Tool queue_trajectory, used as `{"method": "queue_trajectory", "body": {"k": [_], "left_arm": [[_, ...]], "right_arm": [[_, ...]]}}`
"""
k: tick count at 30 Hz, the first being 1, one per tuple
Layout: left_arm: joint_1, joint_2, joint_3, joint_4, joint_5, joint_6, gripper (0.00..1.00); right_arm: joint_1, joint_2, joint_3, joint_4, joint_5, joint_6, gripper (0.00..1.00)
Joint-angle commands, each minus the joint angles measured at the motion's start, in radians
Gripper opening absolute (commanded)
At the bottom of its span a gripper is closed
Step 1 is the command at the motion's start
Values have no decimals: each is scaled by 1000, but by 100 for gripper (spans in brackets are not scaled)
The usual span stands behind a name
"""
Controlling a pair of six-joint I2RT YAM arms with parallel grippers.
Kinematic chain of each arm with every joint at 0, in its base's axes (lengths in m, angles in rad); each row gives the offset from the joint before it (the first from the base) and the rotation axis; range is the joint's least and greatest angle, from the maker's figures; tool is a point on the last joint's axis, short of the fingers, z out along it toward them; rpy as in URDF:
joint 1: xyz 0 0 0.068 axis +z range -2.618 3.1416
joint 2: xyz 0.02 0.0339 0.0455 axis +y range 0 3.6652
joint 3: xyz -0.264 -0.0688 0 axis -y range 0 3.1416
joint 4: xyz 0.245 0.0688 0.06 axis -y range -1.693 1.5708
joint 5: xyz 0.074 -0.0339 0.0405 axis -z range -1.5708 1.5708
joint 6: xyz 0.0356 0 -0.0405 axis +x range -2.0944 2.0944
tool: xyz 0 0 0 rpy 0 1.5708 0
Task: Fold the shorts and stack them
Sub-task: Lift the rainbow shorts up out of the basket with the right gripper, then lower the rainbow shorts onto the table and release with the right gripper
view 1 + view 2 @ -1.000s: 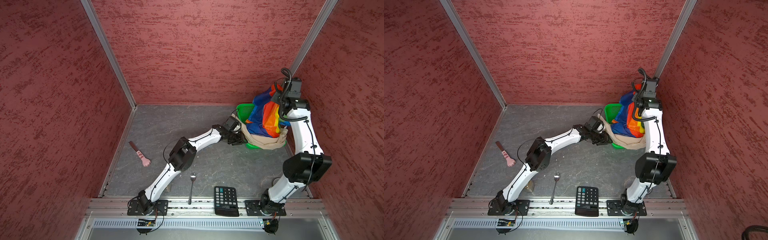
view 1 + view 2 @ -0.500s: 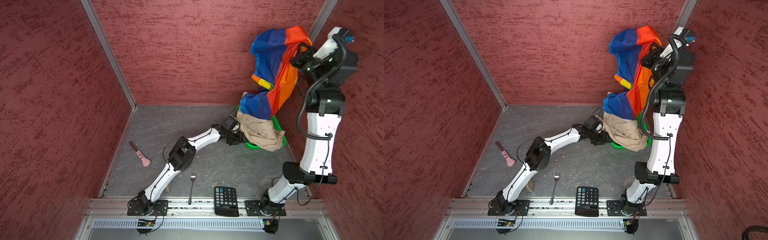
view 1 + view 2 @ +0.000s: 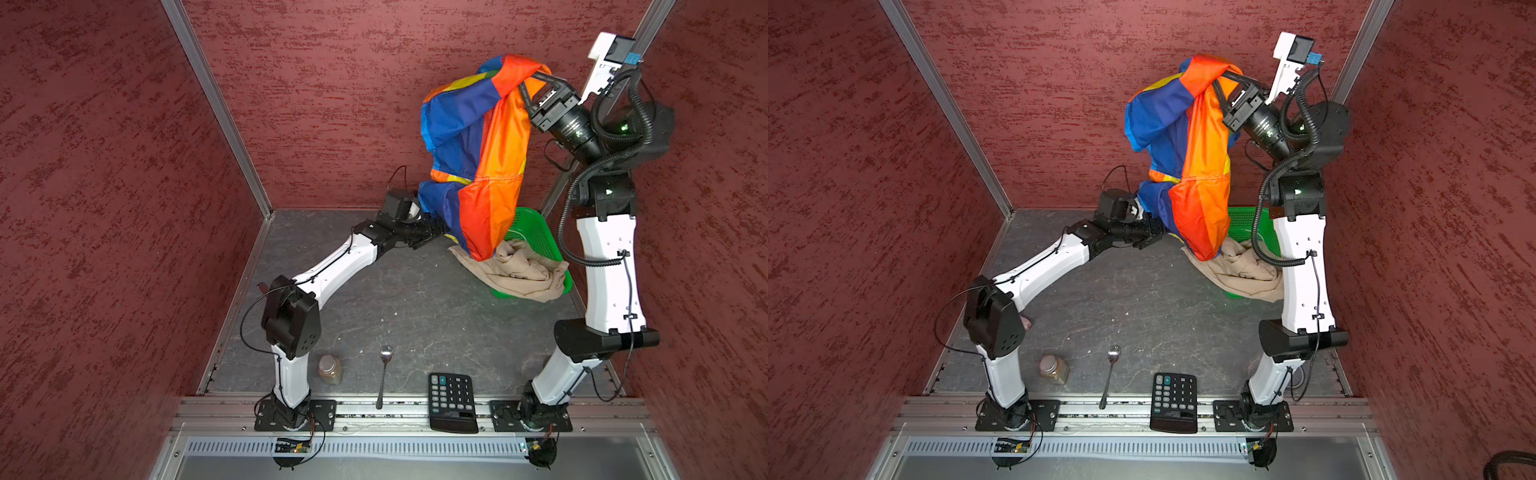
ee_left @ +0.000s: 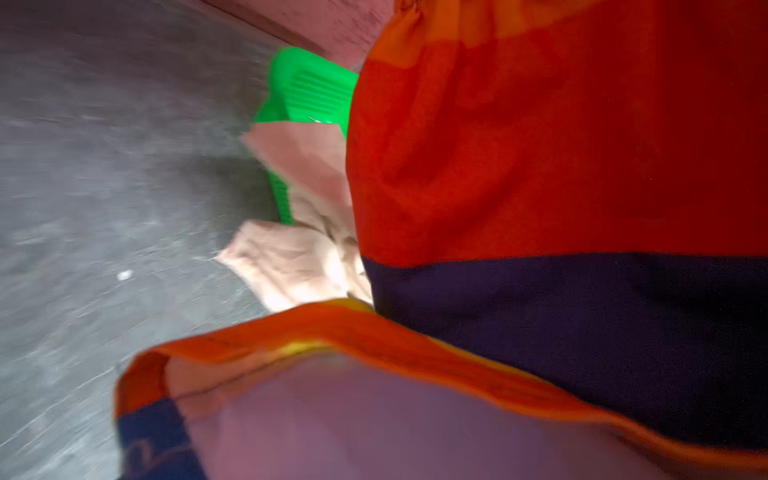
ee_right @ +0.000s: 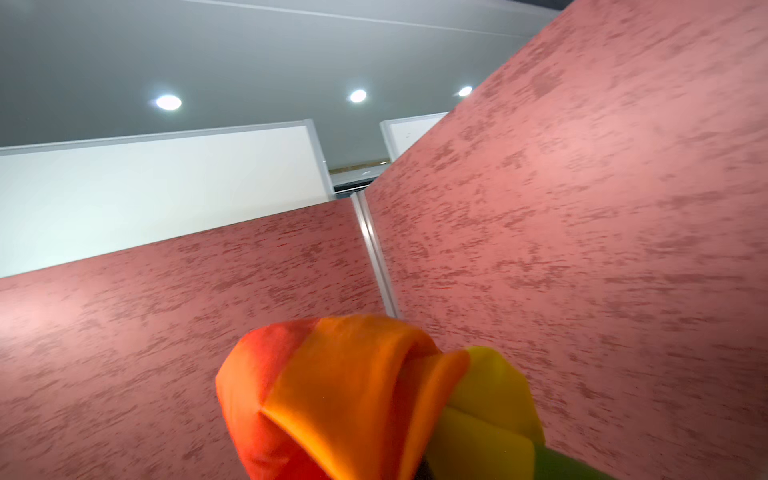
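Note:
My right gripper (image 3: 528, 83) is raised high by the back right corner, shut on a bunched orange edge of the rainbow-striped shorts (image 3: 478, 158). In both top views they hang from it down to the basket. The bunched cloth also shows at the bottom of the right wrist view as the rainbow-striped shorts (image 5: 353, 395). My left gripper (image 3: 434, 235) reaches in low against their lower hem. Its fingers are hidden by cloth in the left wrist view. The beige shorts (image 3: 515, 270) lie crumpled in the green basket (image 3: 536, 232) and spill over its front rim onto the floor.
Along the front edge lie a calculator (image 3: 453, 401), a spoon (image 3: 384, 374) and a small brown jar (image 3: 330, 369). Red walls close in on three sides. The basket sits tight in the back right corner beside the right arm.
The right arm has swung up from the basket, lifting the rainbow shorts off the beige pair. The left gripper has risen from the beige shorts to the hanging hem.

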Motion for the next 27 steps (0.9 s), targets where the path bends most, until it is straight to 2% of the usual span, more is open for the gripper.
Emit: {"method": "queue_trajectory", "body": {"k": [1, 5, 7, 11, 14, 17, 21, 25, 27], "left_arm": [[86, -83, -157, 61, -53, -34, 100], [195, -205, -291, 29, -77, -20, 99], [238, -259, -346, -4, -113, 0, 99], [346, -357, -451, -64, -194, 10, 100], [440, -419, -512, -97, -233, -10, 99], [513, -470, -545, -132, -270, -27, 100], [575, -525, -549, -191, -332, -38, 100], [623, -564, -545, -227, -365, -40, 99], [645, -584, -540, -252, -389, -48, 100]], "right_arm": [[38, 45, 21, 36, -60, 32, 0], [40, 76, 58, -118, 62, -75, 0], [42, 108, 107, -149, 92, -90, 0], [71, 175, 178, -151, 79, -84, 0], [143, 200, 177, -155, 29, -142, 0], [241, 227, 177, -242, 2, -250, 0], [367, 273, 174, -464, 29, -451, 0], [484, 322, 132, -705, 151, -675, 0], [529, 346, 50, -772, 243, -736, 0]]}}
